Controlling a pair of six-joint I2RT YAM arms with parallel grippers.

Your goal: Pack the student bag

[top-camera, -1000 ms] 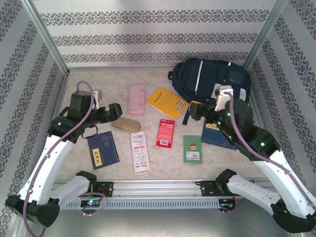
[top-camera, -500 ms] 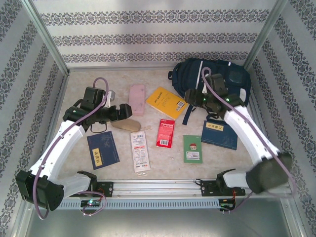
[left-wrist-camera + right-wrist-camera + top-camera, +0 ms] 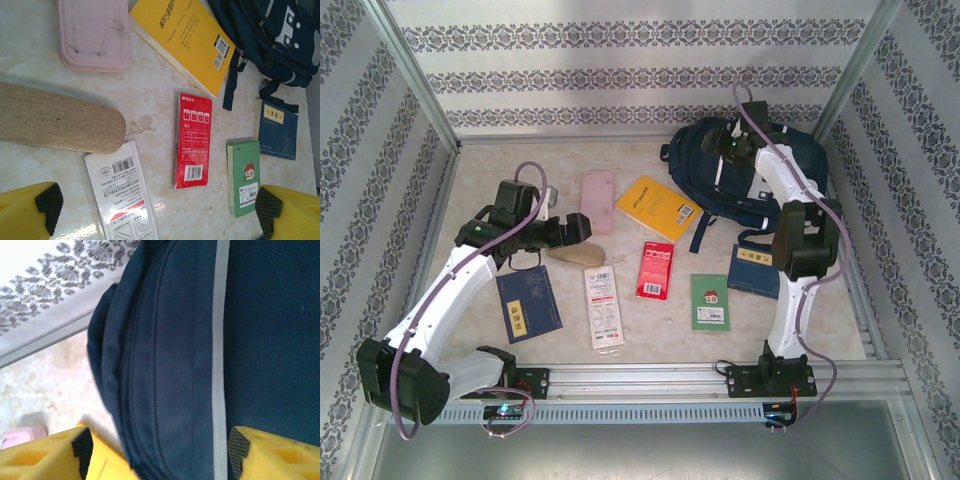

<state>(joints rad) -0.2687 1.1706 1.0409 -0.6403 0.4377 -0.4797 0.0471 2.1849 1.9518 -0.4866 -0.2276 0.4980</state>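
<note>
- The student bag (image 3: 692,168) lies flat in the far right corner of the table (image 3: 500,165), front pockets facing up.
- Its long axis runs roughly left to right, slightly tilted. The rounded end with a small loop points left, and a dark strap trails toward the near edge, just beside a yellow book (image 3: 658,207).
- The right gripper (image 3: 725,148) hangs over the bag's left half with its jaws apart. In the right wrist view, the navy fabric and a pale stripe (image 3: 218,365) lie between its pads; whether they touch the cloth cannot be told.
- The left gripper (image 3: 572,228), jaws spread wide and empty, hovers left of centre above a tan pouch (image 3: 60,122), a white packet (image 3: 125,190) and a red packet (image 3: 194,140).
</note>
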